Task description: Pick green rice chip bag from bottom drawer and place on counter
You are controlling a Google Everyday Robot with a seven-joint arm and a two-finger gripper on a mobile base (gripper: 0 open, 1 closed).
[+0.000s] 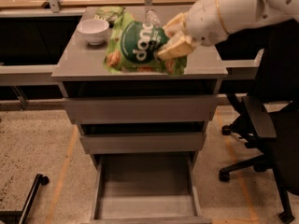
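Observation:
My gripper (pixel 174 37) comes in from the upper right on a white arm and is shut on the green rice chip bag (pixel 135 43). The bag is bright green with a dark green round logo and white lettering, and pinkish-orange patches along its lower edge. It hangs over the front half of the grey counter (pixel 79 64); I cannot tell whether it touches the top. The bottom drawer (pixel 145 190) stands pulled out below the cabinet, its flat grey floor bare.
A white bowl (pixel 93 30) stands at the counter's back left, with a duller pale green bag (pixel 108 13) behind it. A clear plastic bottle (pixel 152 17) lies at the back middle. A black office chair (pixel 268 139) stands to the right of the cabinet.

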